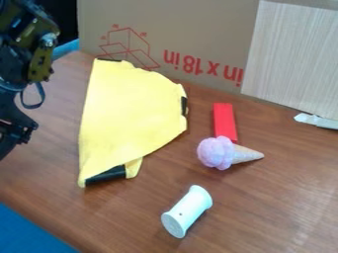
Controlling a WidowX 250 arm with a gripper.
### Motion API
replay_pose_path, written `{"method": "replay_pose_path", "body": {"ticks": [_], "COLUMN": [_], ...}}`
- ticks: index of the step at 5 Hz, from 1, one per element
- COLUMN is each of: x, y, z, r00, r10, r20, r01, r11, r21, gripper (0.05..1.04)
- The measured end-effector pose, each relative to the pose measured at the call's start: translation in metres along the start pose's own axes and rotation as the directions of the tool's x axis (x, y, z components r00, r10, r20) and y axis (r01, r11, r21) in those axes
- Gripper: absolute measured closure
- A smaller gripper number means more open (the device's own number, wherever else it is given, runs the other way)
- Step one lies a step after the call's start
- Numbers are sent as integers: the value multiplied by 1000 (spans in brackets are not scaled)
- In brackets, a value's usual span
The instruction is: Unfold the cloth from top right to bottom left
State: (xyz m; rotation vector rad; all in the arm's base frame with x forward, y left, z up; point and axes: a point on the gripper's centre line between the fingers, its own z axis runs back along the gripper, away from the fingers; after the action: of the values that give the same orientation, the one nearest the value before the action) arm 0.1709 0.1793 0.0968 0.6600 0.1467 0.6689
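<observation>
The yellow cloth (pixel 125 111) lies folded on the wooden table, left of centre, with a long straight edge on its left and a rounded, uneven edge on its right. Black patches show at its top corner, its right edge and its bottom end, where a small yellow flap sticks out from underneath. At the left edge of the camera view is the black gripper (pixel 15 129), partly cut off, left of the cloth and apart from it.
Right of the cloth are a red block (pixel 224 121) and a toy ice cream cone (pixel 221 152). A white spool (pixel 187 211) lies nearer the front. Cardboard (pixel 198 29) stands behind, with a pale panel (pixel 294 59) and a whitish object (pixel 316 120) at right.
</observation>
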Motion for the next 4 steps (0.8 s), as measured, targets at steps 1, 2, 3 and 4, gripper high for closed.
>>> {"method": "replay_pose_path", "body": {"ticks": [1, 2, 3, 4], "x": [-3, -5, -1, 9], "y": [-4, 1, -10, -35], "z": [-2, 29, 54, 74], "r00": [1000, 997, 992, 995], "r10": [-16, -61, -112, -92], "r20": [-22, -57, -49, -40], "r01": [15, 46, 89, 67], "r11": [1000, 972, 935, 907], "r21": [-12, -231, -343, -416], "gripper": [84, 84, 84, 84]}}
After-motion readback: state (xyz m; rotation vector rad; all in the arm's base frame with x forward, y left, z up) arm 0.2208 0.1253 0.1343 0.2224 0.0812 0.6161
